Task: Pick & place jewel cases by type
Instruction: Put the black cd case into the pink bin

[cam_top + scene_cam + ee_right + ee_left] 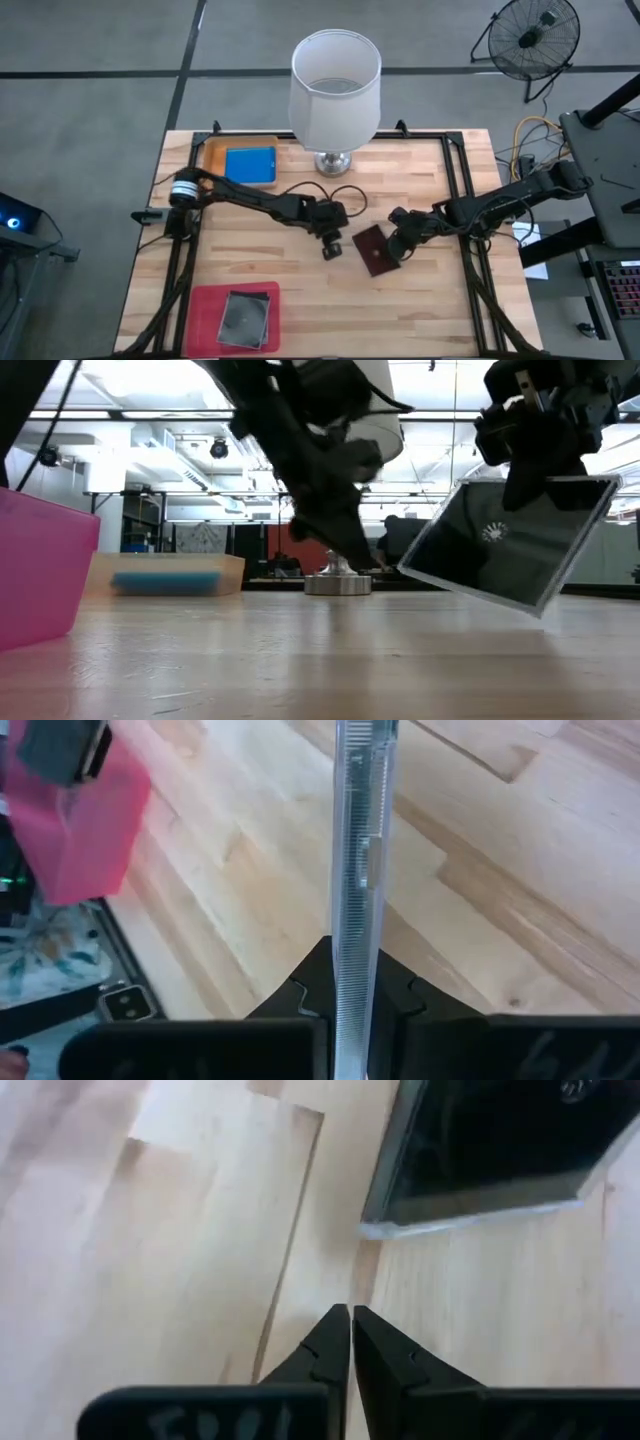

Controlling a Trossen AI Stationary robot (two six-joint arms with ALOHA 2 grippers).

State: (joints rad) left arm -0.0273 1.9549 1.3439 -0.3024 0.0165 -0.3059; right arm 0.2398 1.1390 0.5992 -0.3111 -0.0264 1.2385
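Gripping dark jewel case [510,550], right end effector [540,460], tilted above table [320,660]

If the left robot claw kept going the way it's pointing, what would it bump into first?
Probably the bare wooden table. The shut left gripper points down at it, with the dark jewel case lying off to one side.

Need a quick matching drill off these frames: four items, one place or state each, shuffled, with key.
Items:
1. blue case
2. dark case with disc
3. left gripper
4. pink tray

States:
A. shut, holding nothing
B. tilted off the table, clamped by the right gripper
C. holds grey cases, near edge of the table
D. lying in the orange tray

Pairs: 1-D, 2-B, 3-A, 4-C
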